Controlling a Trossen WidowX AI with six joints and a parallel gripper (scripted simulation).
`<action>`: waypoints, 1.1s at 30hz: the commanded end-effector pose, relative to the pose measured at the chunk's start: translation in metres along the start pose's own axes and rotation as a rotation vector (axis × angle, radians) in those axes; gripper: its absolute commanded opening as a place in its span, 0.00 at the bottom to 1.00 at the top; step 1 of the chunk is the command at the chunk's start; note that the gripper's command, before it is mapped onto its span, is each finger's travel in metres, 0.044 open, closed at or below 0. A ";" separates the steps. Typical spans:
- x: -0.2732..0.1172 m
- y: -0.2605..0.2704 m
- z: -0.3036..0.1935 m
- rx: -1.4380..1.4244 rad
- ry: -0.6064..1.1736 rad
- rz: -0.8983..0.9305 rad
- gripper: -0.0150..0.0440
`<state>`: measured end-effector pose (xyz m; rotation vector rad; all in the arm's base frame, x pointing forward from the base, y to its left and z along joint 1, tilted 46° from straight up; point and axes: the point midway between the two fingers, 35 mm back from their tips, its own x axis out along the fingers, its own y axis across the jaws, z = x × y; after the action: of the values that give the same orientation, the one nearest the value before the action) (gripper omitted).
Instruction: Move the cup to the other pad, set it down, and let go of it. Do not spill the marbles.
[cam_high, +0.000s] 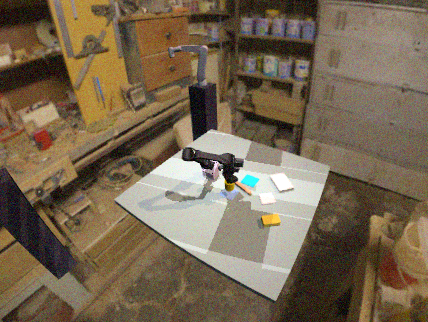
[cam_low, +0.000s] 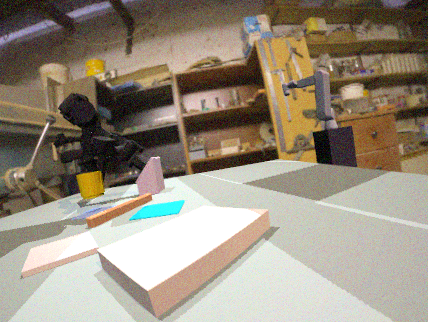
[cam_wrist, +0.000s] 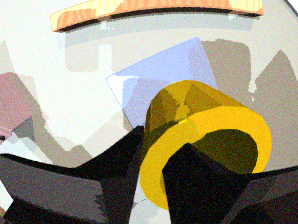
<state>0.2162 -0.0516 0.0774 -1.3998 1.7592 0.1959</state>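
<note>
Cup (cam_wrist: 200, 139) clamped in gripper (cam_wrist: 156, 183), pale-blue pad (cam_wrist: 166, 72) plainest in wrist view

A thin wooden strip (cam_high: 244, 188) lies near the middle of the table (cam_high: 165, 210), angled toward the right edge. Farther toward the far right corner rests a flat white block with pinkish sides (cam_high: 281, 181), and between it and the near edge sits a smaller pale tile (cam_high: 267, 198). Closer to the near right edge lies a yellow-orange block (cam_high: 271, 219). A pink wedge (cam_low: 151, 176) stands upright toward the far left side of the table top. Past the far corner, a dark pedestal (cam_high: 203, 110) carries a grey bent post (cam_high: 192, 57). Shelves of paint cans (cam_high: 272, 45) line the back wall, and a cluttered workbench (cam_high: 60, 135) runs along the left.
</note>
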 end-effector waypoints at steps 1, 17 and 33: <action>0.000 0.000 0.000 0.000 0.000 0.000 0.25; 0.000 0.000 0.001 0.000 0.000 0.000 0.25; -0.001 0.005 0.027 0.002 -0.001 0.003 0.25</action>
<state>0.2236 -0.0378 0.0650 -1.4004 1.7581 0.1972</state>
